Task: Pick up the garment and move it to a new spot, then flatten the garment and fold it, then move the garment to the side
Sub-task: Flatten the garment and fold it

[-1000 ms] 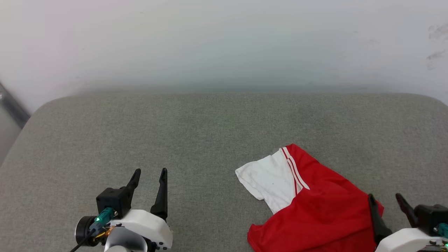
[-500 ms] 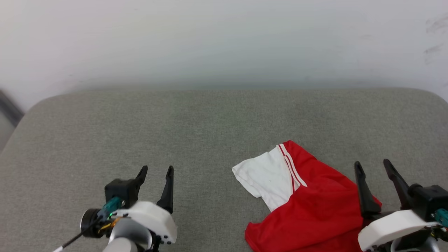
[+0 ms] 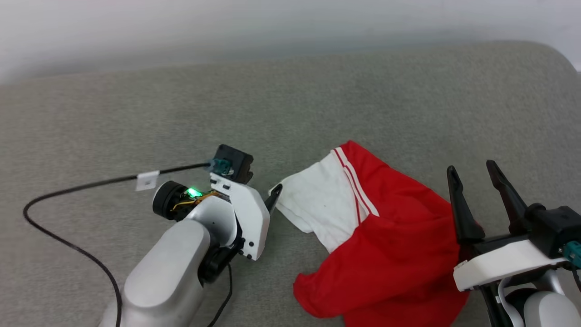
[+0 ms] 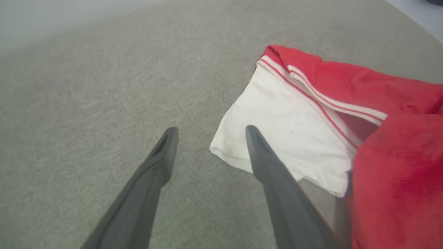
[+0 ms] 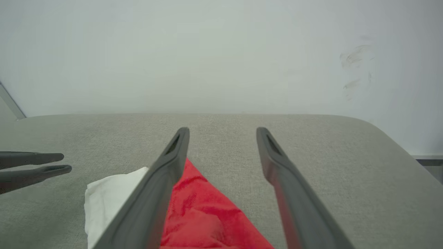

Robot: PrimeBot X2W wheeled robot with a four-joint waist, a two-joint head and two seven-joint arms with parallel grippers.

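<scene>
The garment [image 3: 390,245] lies crumpled on the grey cushion, red with one white sleeve [image 3: 317,204] spread to its left; letters and number are hidden. My left gripper [image 3: 273,194] points right at the sleeve's near corner. In the left wrist view the left gripper [image 4: 211,133] is open, its right finger [image 4: 263,155] over the white sleeve [image 4: 294,138] and the sleeve's corner just ahead of the gap. My right gripper [image 3: 472,170] stands open over the garment's right edge, holding nothing. The right wrist view has the right gripper [image 5: 223,133] above the red cloth [image 5: 197,214].
A grey upholstered surface [image 3: 136,113] stretches wide to the left and back, with a rounded right corner [image 3: 560,59]. A pale wall [image 5: 221,52] rises behind it. A black cable [image 3: 91,185] with a white tag trails left from my left wrist.
The head camera has tipped down. My left arm has swung right and forward until its fingers reach the white sleeve's corner. The right gripper has risen a little. The garment lies as before.
</scene>
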